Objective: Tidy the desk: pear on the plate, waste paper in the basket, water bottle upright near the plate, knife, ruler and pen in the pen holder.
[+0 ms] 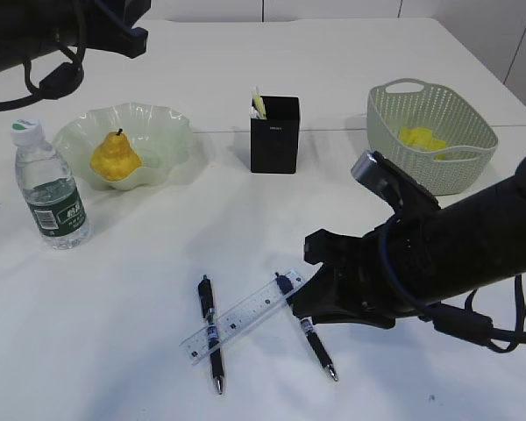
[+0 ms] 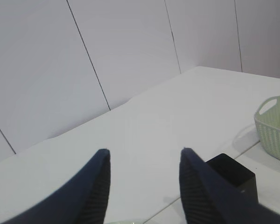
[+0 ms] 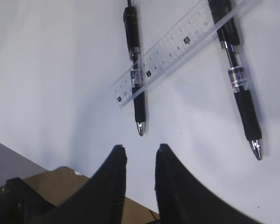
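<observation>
The pear (image 1: 116,158) lies in the plate (image 1: 171,132), and the water bottle (image 1: 51,189) stands upright to the plate's left. Yellow waste paper (image 1: 423,139) is in the basket (image 1: 394,118). A pale, yellow-tipped thing (image 1: 259,103) sticks out of the pen holder (image 1: 274,136); I cannot tell if it is the knife. The ruler (image 3: 175,46) lies across two black pens (image 3: 135,70) (image 3: 238,84). My right gripper (image 3: 140,148) hovers above them, slightly open and empty. Raised at the far left, my left gripper (image 2: 144,151) is open and empty.
The desk's (image 1: 140,333) front edge lies just below the pens, with brown floor (image 3: 60,186) beyond it. The right arm (image 1: 473,237) reaches in from the right, in front of the basket. The left wrist view catches the pen holder (image 2: 231,170) and the basket (image 2: 275,126).
</observation>
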Action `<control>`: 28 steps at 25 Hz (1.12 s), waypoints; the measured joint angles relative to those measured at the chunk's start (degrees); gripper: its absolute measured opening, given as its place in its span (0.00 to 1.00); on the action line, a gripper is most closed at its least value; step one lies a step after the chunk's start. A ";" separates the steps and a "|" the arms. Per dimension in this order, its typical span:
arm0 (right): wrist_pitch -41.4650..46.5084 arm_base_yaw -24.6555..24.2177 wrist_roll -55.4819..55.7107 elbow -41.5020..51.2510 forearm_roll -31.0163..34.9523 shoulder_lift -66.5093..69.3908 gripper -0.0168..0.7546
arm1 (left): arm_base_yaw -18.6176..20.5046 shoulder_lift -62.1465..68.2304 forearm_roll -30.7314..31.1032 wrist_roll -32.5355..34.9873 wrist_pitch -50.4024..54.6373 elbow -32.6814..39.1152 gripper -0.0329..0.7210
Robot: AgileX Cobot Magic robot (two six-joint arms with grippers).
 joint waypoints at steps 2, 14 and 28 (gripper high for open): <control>1.88 0.00 3.65 -2.35 -6.55 0.00 0.24 | 0.00 0.00 0.00 0.00 0.00 0.00 0.50; 12.65 0.00 16.95 -15.59 -39.32 0.00 0.24 | 0.00 0.00 0.00 0.00 0.00 0.00 0.50; 20.86 0.24 14.43 -19.23 -52.73 0.23 0.25 | 0.00 0.00 -0.64 0.00 2.01 0.00 0.50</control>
